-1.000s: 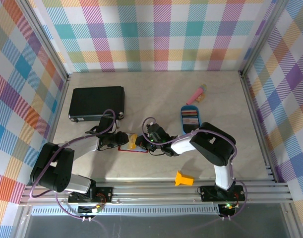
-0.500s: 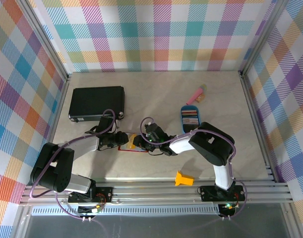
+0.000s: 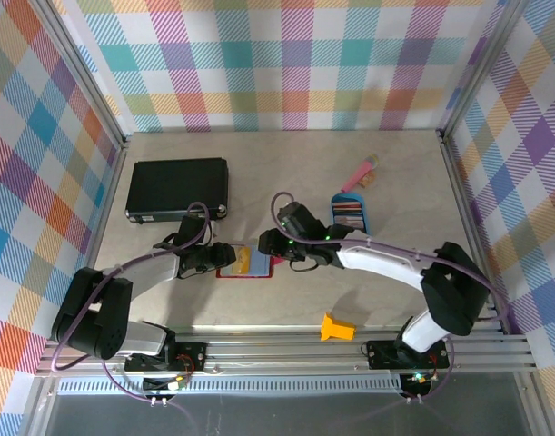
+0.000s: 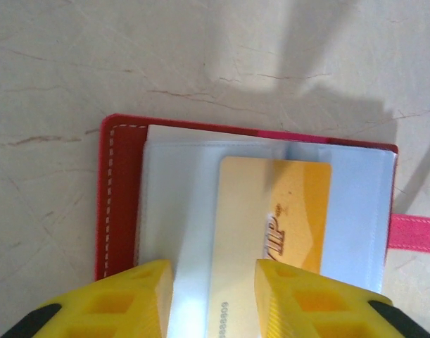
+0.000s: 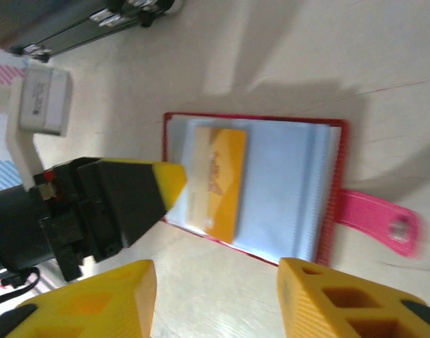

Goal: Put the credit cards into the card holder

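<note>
The card holder (image 3: 260, 266) lies open on the table, dark red with grey-blue pockets (image 4: 355, 211) and a pink tab (image 5: 376, 218). A gold credit card (image 4: 285, 211) lies flat on its left pockets (image 5: 225, 176); I cannot tell how far it is tucked in. My left gripper (image 4: 213, 303) stands partly open over the holder's left edge (image 3: 221, 259), with the card's end showing between its fingers. Right of the holder in the top view, my right gripper (image 3: 270, 247) hovers. It is open and holds nothing (image 5: 215, 303). More credit cards (image 3: 348, 214) lie in a blue tray.
The blue oval tray (image 3: 363, 222) sits right of the holder. A large black case (image 3: 177, 188) lies at the back left, a pink object (image 3: 361, 171) at the back right. A small yellow piece (image 3: 336, 327) rests near the front rail.
My right gripper opened, let go of the gold card and drew back to the right. The card now lies on the holder. The left gripper stayed at the holder's edge.
</note>
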`<control>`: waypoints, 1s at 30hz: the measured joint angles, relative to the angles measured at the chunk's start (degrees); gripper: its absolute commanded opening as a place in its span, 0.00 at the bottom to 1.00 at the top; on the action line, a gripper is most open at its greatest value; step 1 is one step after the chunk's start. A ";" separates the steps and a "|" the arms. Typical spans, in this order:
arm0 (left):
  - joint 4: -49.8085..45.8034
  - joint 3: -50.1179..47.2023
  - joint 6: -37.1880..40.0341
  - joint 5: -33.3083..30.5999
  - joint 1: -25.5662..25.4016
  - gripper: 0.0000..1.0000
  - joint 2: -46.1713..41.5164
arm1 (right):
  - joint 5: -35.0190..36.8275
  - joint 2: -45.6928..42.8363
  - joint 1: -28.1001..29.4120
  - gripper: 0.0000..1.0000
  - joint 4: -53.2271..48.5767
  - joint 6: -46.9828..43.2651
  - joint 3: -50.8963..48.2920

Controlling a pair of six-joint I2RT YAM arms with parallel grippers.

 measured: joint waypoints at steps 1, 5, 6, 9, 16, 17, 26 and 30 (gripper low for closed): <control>-0.22 -0.11 -0.17 0.07 0.00 0.40 -0.68 | -0.04 -0.59 -1.05 0.51 -2.54 -0.66 0.48; -0.20 -0.15 -1.49 1.03 0.00 0.42 -3.08 | -2.45 -0.87 -5.14 0.50 -10.43 -2.82 0.70; -0.17 -0.15 -1.77 1.29 0.00 0.42 -3.45 | -3.19 -0.70 -5.97 0.48 -11.65 -3.37 0.70; -0.20 -0.13 -2.64 1.99 0.00 0.42 -3.80 | -6.10 0.94 -7.26 0.45 -13.73 -5.18 0.74; -0.35 -0.07 -3.41 2.56 0.00 0.43 -3.82 | -12.04 8.33 -7.61 0.38 -13.92 -8.22 1.14; -0.48 -0.02 -3.41 2.54 0.00 0.43 -3.82 | -12.55 9.05 -7.69 0.37 -13.68 -8.41 1.20; -1.99 0.04 -3.43 2.32 0.00 0.43 -5.27 | -13.90 12.52 -8.87 0.31 -11.04 -10.73 4.07; -2.69 0.17 -3.63 2.32 0.00 0.43 -5.73 | -14.10 14.51 -8.96 0.25 -9.99 -11.58 5.20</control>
